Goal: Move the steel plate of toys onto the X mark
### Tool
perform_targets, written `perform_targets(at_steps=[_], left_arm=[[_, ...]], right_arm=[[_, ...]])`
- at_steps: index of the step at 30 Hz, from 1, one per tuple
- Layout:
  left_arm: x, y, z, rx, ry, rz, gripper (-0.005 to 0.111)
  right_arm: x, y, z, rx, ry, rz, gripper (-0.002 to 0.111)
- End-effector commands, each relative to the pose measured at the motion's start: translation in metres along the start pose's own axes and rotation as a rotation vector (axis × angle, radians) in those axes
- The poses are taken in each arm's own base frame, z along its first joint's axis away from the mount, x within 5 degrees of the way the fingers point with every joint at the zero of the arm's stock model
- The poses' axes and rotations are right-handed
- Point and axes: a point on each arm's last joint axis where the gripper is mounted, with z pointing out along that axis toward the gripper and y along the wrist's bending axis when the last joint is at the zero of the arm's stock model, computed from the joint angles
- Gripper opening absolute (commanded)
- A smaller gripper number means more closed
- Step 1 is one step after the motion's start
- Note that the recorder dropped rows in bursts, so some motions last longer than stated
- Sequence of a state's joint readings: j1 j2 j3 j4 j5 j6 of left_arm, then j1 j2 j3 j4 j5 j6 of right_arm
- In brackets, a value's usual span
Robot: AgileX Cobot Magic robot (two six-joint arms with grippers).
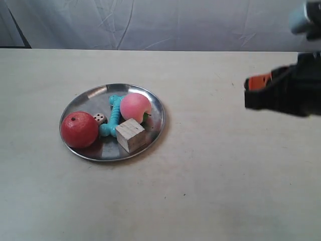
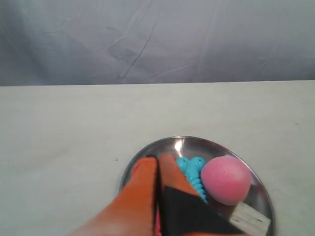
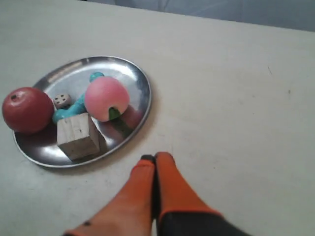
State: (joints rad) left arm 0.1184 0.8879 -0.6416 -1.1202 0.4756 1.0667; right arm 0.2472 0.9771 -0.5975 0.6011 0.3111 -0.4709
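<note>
The steel plate point(image 1: 90, 98) lies left of centre on the pale table. It holds a red ball point(image 1: 79, 129), a pink ball point(image 1: 135, 106), a turquoise bone point(image 1: 114, 113), a wooden cube point(image 1: 131, 134) and a white dice point(image 1: 100, 118). My left gripper point(image 2: 158, 158) is shut, and its orange fingers cover part of the plate point(image 2: 162, 146) beside the bone point(image 2: 193, 172) and pink ball point(image 2: 225, 179). It does not show in the exterior view. My right gripper point(image 3: 155, 158) is shut over bare table, a short way off the plate's rim point(image 3: 133, 78). The X mark is not in view.
The arm at the exterior view's right point(image 1: 281, 93) hovers dark and blurred, well clear of the plate. A grey cloth backdrop point(image 1: 160, 22) hangs behind the table's far edge. Bare tabletop point(image 1: 215, 165) stretches in front of and to the right of the plate.
</note>
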Motion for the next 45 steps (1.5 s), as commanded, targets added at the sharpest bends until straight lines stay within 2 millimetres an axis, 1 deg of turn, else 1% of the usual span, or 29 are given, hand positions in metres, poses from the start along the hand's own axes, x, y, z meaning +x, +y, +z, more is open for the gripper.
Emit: perform_targets(at_steps=[1,3,5,7,13,14,15,16,17,18,19,22,25,29,33,38,45], left_arm=[[0.036,-0.003,-0.006,0.005,-0.034,-0.016,0.000],[0.053,-0.001,-0.005,-0.017,0.008,-0.050,0.000],[0.061,0.000,-0.004,-0.024,0.042,-0.012,0.000],[0.063,0.001,-0.004,-0.028,0.060,0.023,0.000],[0.063,0.001,-0.004,-0.028,0.062,0.028,0.000],[0.063,0.001,-0.004,-0.028,0.062,0.028,0.000],[0.063,0.001,-0.004,-0.028,0.062,0.028,0.000],[0.063,0.001,-0.004,-0.030,0.061,0.028,0.000],[0.063,0.001,-0.004,-0.030,0.061,0.028,0.000],[0.063,0.001,-0.004,-0.033,0.060,0.028,0.000],[0.063,0.001,-0.004,-0.033,0.060,0.028,0.000],[0.062,0.002,-0.004,-0.040,0.058,0.028,0.000],[0.062,0.002,-0.004,-0.044,0.057,0.028,0.000],[0.062,0.003,-0.004,-0.052,0.054,0.028,0.000],[0.062,0.003,-0.004,-0.052,0.054,0.028,0.000],[0.062,0.003,-0.004,-0.055,0.054,0.030,0.000],[0.062,0.003,-0.004,-0.054,0.051,0.025,0.000]], right_arm=[[0.046,-0.010,-0.013,0.075,-0.079,0.038,0.000],[0.058,-0.010,-0.017,0.073,-0.067,0.042,0.000],[0.061,-0.010,-0.018,0.065,-0.060,0.043,0.000],[0.061,-0.010,-0.018,0.065,-0.060,0.043,0.000],[0.061,-0.010,-0.018,0.065,-0.060,0.043,0.000],[0.059,-0.009,-0.022,0.067,-0.083,0.025,0.000],[0.055,-0.010,-0.027,0.085,-0.133,0.007,0.000],[0.051,-0.012,-0.042,0.108,-0.219,-0.007,0.000],[0.049,-0.013,-0.052,0.129,-0.268,-0.006,0.000],[0.050,-0.014,-0.070,0.153,-0.329,0.001,0.000],[0.052,-0.013,-0.080,0.168,-0.361,0.004,0.000],[0.060,-0.009,-0.102,0.203,-0.419,-0.002,0.000],[0.069,-0.004,-0.113,0.213,-0.419,-0.053,0.000],[0.076,-0.002,-0.115,0.219,-0.388,-0.095,0.000],[0.082,-0.009,-0.108,0.263,-0.402,-0.065,0.000],[0.103,-0.027,-0.093,0.347,-0.394,0.165,0.000],[0.130,-0.034,-0.077,0.364,-0.305,0.203,0.000]])
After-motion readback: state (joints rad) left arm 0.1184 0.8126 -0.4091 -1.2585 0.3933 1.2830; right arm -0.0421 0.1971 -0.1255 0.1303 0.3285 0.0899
